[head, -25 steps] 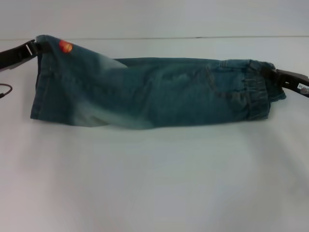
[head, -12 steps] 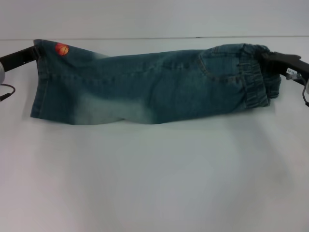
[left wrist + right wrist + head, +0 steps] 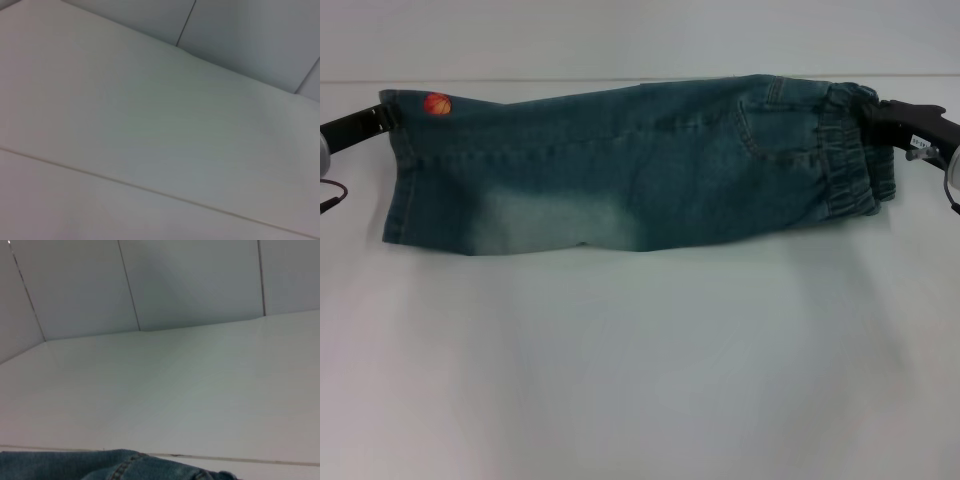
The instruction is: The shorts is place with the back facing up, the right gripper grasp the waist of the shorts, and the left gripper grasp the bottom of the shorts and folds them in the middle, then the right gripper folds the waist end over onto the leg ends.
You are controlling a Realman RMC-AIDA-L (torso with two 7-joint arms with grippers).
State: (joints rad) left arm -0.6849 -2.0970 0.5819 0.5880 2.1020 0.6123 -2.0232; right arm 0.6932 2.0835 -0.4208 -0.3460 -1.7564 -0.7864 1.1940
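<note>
denim shorts (image 3: pixel 630 170) stretched above the white table (image 3: pixel 640 380), left gripper (image 3: pixel 382 118) clamped on the leg hem, right gripper (image 3: pixel 872 115) on the waistband

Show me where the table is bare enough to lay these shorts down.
The table is bare all along its near side, below the shorts. A thin strip also shows behind them, up to the table's far edge. The ends are crowded: the left gripper holds the leg end and the right gripper the waist.

Faded blue denim shorts (image 3: pixel 620 170), stretched lengthwise as a long folded band, elastic waist at the right end, leg hems at the left, small orange patch (image 3: pixel 437 103) near that corner
</note>
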